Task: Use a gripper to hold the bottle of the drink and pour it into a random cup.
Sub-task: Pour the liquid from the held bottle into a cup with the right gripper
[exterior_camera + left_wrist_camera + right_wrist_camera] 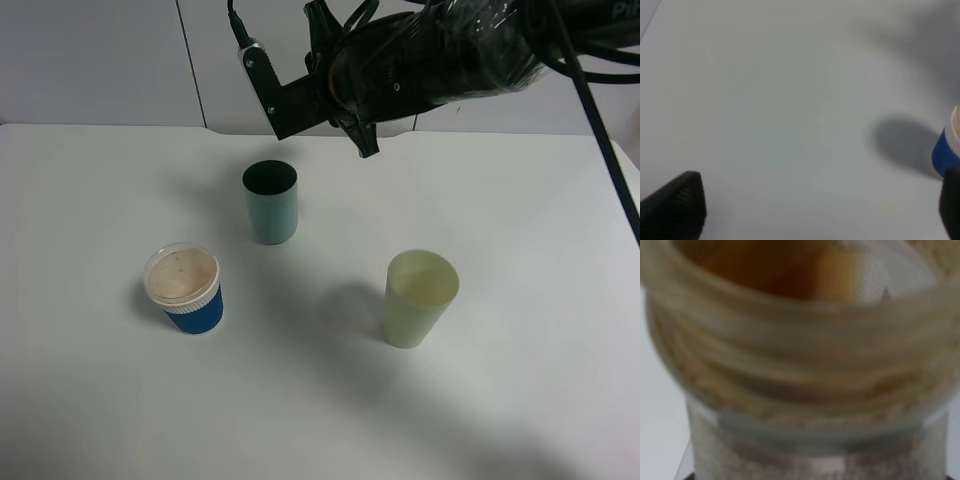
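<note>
In the right wrist view the bottle (805, 390) fills the picture: a clear, threaded, capless neck seen from very close. The brown drink (805, 270) shows inside it. My right gripper (345, 105) hangs high over the back of the table, above and to the right of the cup, and is shut on the bottle; in the exterior high view the arm hides the bottle. The cup (271, 203), a tall pale teal tumbler with a dark inside, stands upright at the centre back. My left gripper (812, 210) is open over bare table, with nothing between its black fingertips (677, 207).
A pale yellow-green tumbler (420, 297) stands right of centre. A short blue cup with a clear lid (185, 290) stands at the left and shows at the edge of the left wrist view (946, 150). The white table (520, 400) ends at a wall behind.
</note>
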`<state>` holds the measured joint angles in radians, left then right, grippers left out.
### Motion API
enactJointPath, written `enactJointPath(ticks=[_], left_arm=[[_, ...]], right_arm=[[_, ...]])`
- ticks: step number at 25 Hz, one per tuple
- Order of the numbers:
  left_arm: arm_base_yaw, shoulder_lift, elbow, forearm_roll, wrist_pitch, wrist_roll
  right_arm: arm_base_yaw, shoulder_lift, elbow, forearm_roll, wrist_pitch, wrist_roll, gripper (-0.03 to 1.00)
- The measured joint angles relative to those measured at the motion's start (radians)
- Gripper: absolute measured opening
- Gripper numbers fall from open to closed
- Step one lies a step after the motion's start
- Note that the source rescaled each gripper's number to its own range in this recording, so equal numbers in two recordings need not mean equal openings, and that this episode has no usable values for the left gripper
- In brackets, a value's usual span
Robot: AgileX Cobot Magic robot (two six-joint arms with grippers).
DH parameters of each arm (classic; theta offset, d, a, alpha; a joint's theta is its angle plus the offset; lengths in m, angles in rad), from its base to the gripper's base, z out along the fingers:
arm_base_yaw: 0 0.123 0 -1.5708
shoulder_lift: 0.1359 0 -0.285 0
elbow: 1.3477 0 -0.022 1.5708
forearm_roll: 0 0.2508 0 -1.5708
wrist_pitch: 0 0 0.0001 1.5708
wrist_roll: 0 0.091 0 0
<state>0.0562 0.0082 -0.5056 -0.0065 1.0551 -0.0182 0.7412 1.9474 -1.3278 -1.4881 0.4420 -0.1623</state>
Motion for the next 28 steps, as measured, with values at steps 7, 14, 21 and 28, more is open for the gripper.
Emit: enactJointPath(ticks=[7,14,21,28], left_arm=[[0.0,0.0,0.0,0.0,0.0,0.0],[0.0,0.0,0.0,0.0,0.0,0.0],[0.0,0.0,0.0,0.0,0.0,0.0],[0.0,0.0,0.0,0.0,0.0,0.0]], right_arm=[[0.008,0.0,0.0,-0.037,0.009,0.0,0.01],[0.008,0.0,0.0,-0.037,0.032,0.0,0.01],[0.023,0.0,0.0,-0.056,0.051,-0.019,0.01],[0.023,0.0,0.0,-0.064,0.056,-0.038,0.01]])
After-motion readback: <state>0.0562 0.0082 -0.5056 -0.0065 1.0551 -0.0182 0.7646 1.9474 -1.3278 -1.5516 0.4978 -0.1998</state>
